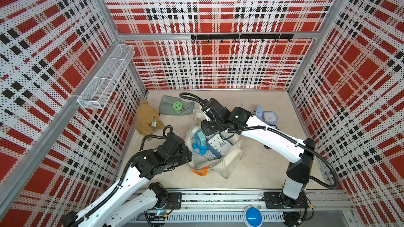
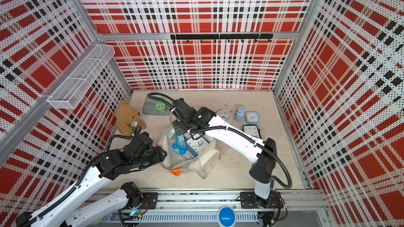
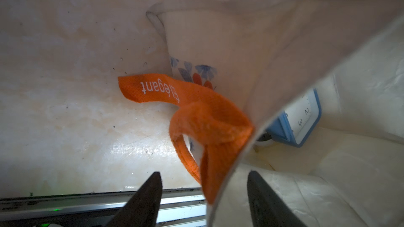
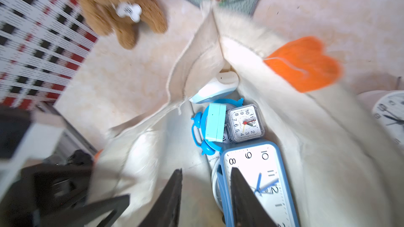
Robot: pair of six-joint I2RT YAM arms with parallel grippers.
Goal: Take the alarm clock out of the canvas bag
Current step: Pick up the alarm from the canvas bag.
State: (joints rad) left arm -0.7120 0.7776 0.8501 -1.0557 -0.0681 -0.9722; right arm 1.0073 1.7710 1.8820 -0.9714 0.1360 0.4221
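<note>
The cream canvas bag (image 1: 229,158) stands open at the middle of the floor, with several clocks inside. The biggest is a blue-framed rectangular alarm clock (image 4: 258,167), also seen in a top view (image 2: 196,144). Beside it lie a small grey square clock (image 4: 244,123), a teal box (image 4: 215,123) and a blue twin-bell clock (image 4: 197,134). My right gripper (image 4: 206,176) is above the bag, open. One finger lies over the big clock's face and the other stands clear of its frame. My left gripper (image 3: 204,184) is open astride the bag's rim and orange strap (image 3: 196,110).
A round white clock (image 2: 224,116), two light-blue clocks (image 2: 252,117) and a black-framed clock (image 2: 251,131) sit on the floor at the right. A teddy bear (image 1: 147,117) and a grey-green cloth (image 1: 168,105) with a green-lidded jar (image 1: 178,106) are at the back left. A wire basket (image 1: 107,77) hangs on the left wall.
</note>
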